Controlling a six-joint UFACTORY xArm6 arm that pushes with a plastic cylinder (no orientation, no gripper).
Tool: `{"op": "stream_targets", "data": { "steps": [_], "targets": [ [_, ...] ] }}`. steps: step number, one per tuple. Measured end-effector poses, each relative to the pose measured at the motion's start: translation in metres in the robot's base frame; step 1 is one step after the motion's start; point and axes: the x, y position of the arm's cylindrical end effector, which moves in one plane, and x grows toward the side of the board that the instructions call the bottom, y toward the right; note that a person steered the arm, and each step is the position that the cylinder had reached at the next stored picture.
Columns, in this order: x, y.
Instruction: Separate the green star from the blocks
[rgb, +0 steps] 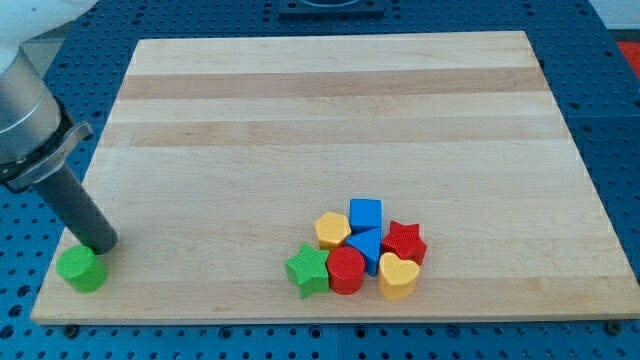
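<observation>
The green star lies at the left end of a tight cluster near the view's bottom centre. It touches the red cylinder on its right. The cluster also holds a yellow hexagon, a blue cube, a second blue block, a red star and a yellow heart. My tip is far off at the view's bottom left, just above a green cylinder and seemingly touching it.
The wooden board lies on a blue perforated table. The arm's grey body enters from the view's upper left. The green cylinder sits close to the board's bottom left corner.
</observation>
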Motion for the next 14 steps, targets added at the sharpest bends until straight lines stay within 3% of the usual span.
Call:
{"op": "stream_targets", "data": {
  "steps": [2,5,7,10,13,14],
  "targets": [
    [0.009,-0.005],
    [0.009,0.11],
    [0.069,0.131],
    [0.07,0.183],
    [0.07,0.196],
    [0.071,0.24]
  ]
}}
